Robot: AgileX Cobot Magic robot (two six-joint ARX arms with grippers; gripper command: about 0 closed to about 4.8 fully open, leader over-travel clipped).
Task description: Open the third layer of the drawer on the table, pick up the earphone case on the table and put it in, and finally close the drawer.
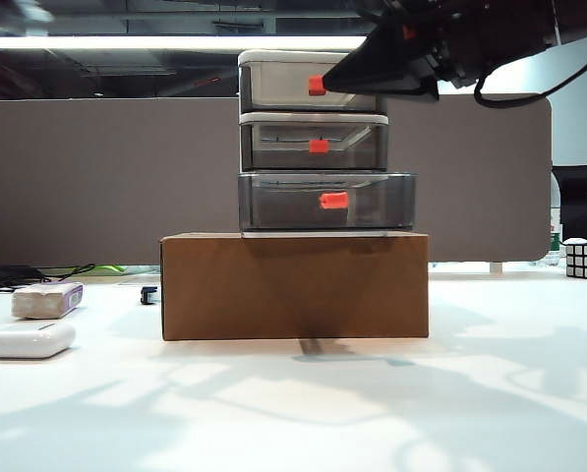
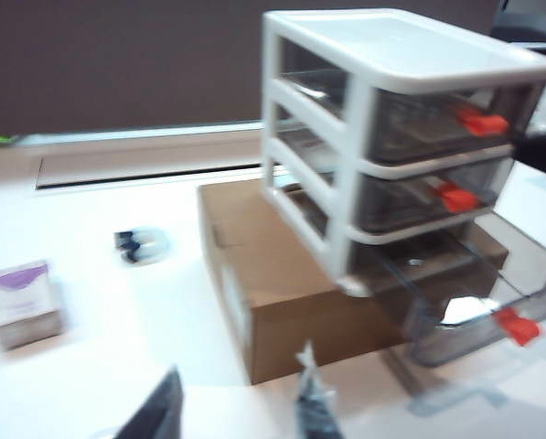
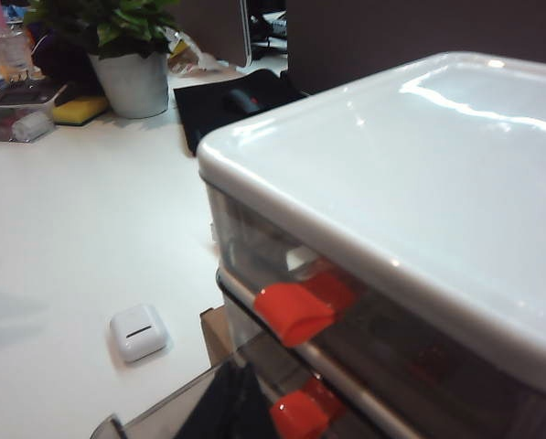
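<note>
White table (image 1: pixel 303 413): earphone case (image 1: pixel 31 340) lies far from right pincer (image 1: pixel 337 79); its lid closed.

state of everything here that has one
third layer: pulled open, empty
two upper drawers: shut
earphone case: lid closed, lying on the table
left gripper: jaws apart, holding nothing, beside the box
right gripper: by the top drawer, jaws shut

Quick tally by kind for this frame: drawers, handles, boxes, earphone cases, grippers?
Grey drawers: 3
Red-orange handles: 3
Cardboard box: 1
Earphone case: 1
Grippers: 2, right gripper before the drawers, left gripper over the table
Total: 10
</note>
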